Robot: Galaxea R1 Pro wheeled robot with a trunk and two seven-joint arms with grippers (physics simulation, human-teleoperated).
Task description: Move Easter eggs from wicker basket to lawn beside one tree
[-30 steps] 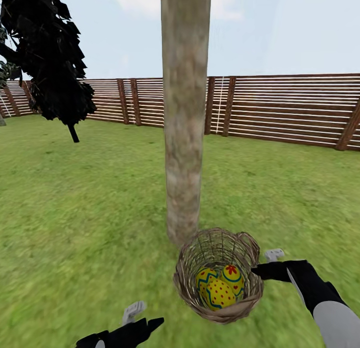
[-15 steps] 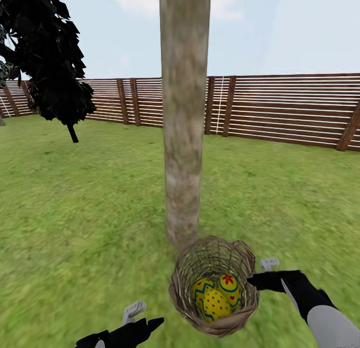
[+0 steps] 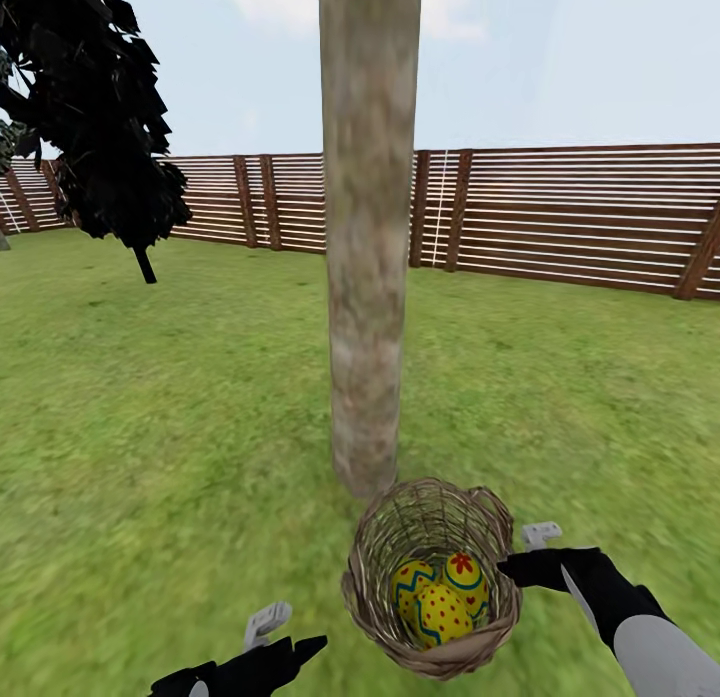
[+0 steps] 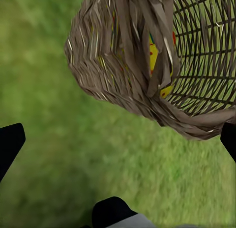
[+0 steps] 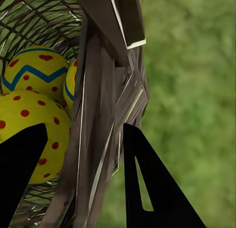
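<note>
Basket and right arm sit a touch lower and nearer than a second ago, slightly right of half a second ago; tree, fence unchanged.

Head view: wicker basket (image 3: 432, 577) just near-right of the tree (image 3: 368, 237) trunk base, over the lawn (image 3: 170, 427); whether it touches the grass can't be told. Three Easter eggs (image 3: 440, 597) packed inside, partly hidden by the weave and each other. Right pincer (image 3: 512, 567) at the basket's right rim. Left pincer (image 3: 300, 645) near-left, cut off by the frame edge, well apart from the basket. Canopy cut off above. Dark tree (image 3: 95, 117) far left, fence (image 3: 560, 217) behind.

Left wrist view: left pincer (image 4: 118, 139) spread wide, nothing between the tips; basket wall ahead, blurred, egg yellow showing through gaps.

Right wrist view: right pincer (image 5: 83, 134) closed across the basket rim, weave between its fingers; two eggs clear, third mostly hidden.
</note>
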